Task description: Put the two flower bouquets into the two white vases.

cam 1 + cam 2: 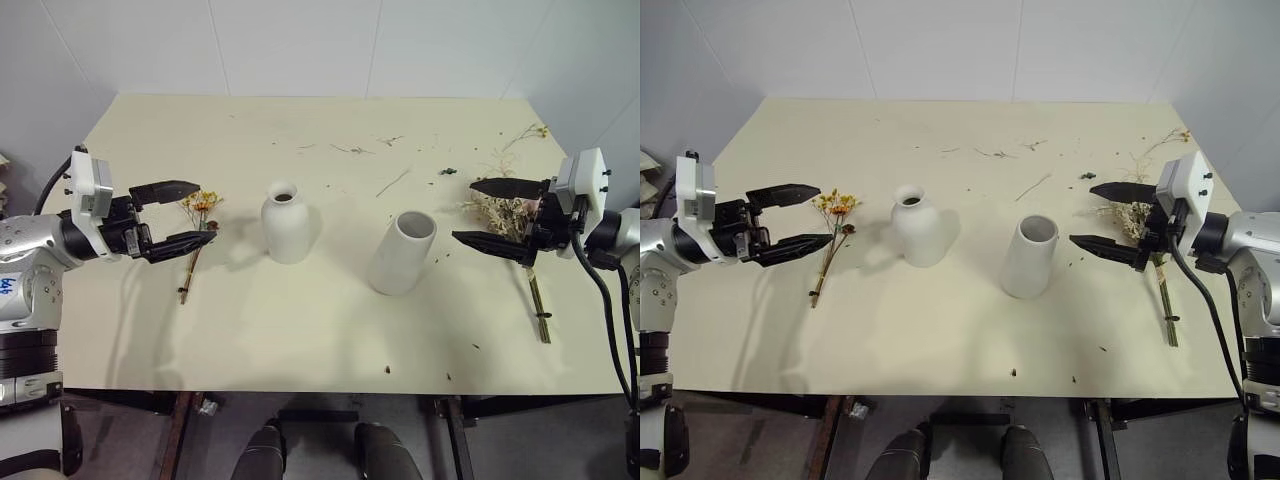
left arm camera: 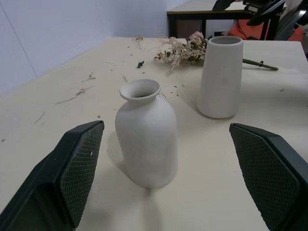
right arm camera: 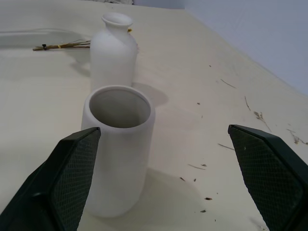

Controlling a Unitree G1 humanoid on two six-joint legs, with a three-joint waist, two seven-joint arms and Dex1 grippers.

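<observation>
Two white vases stand mid-table: a squat one with a flared neck point(image 1: 287, 225) and, to its right, a taller open cylinder point(image 1: 403, 252). The small bouquet point(image 1: 190, 268) of thin stems and yellow-orange flowers lies on the table to the left of the squat vase. My left gripper point(image 1: 205, 212) hovers open over its flower end, holding nothing. The large bouquet point(image 1: 505, 210) with pink roses and cream sprigs lies right of the cylinder, its stems toward the front edge. Over it my right gripper point(image 1: 464, 211) hangs open and empty, pointing toward the cylinder point(image 3: 115, 149).
Loose dried twigs point(image 1: 393, 182) and crumbs lie scattered over the back half of the cream table point(image 1: 320, 340), with a sprig point(image 1: 525, 135) near the far right corner. A white wall runs behind the table. Bare tabletop lies in front of both vases.
</observation>
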